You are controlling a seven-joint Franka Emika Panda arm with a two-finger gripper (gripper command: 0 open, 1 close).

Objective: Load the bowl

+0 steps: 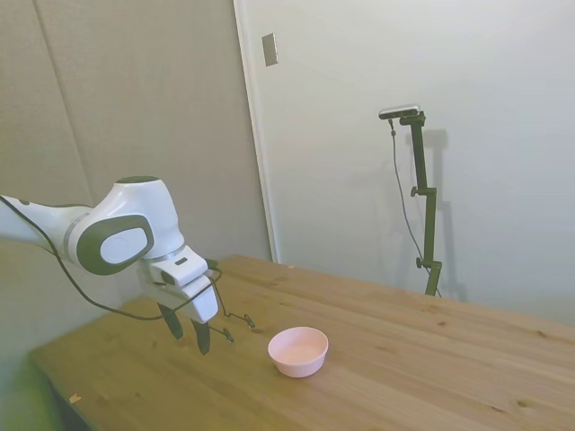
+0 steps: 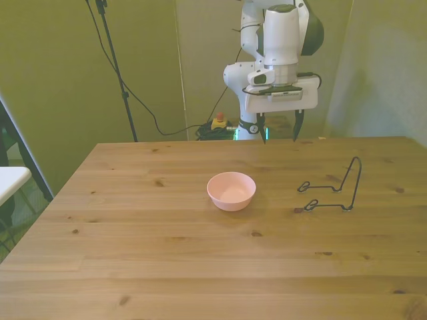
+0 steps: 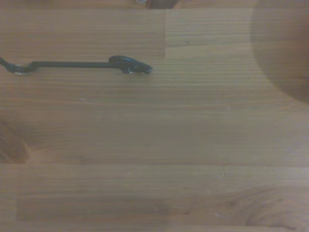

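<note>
A small pale pink bowl (image 2: pixel 231 190) is seen upright on the wooden table (image 2: pixel 167 267), just right of the centre of the front view and low in the middle of the side view (image 1: pixel 298 350). Nothing can be made out inside it.

The gripper (image 2: pixel 279 131) is held above the table in the upper middle of the front view, its two dark fingers spread apart with nothing between them. In the side view it (image 1: pixel 187 330) is found at the lower left of the frame, pointed downward and well apart from the bowl.

A thin dark wire rack (image 2: pixel 333 189) (one upright loop on a low bent base) is placed on the table at the front view's right, apart from the bowl. Part of its wire (image 3: pixel 79 65) is shown lying on the wood in the wrist view, slightly blurred. A little of it (image 1: pixel 239 319) is glimpsed just beside the gripper in the side view.
</note>
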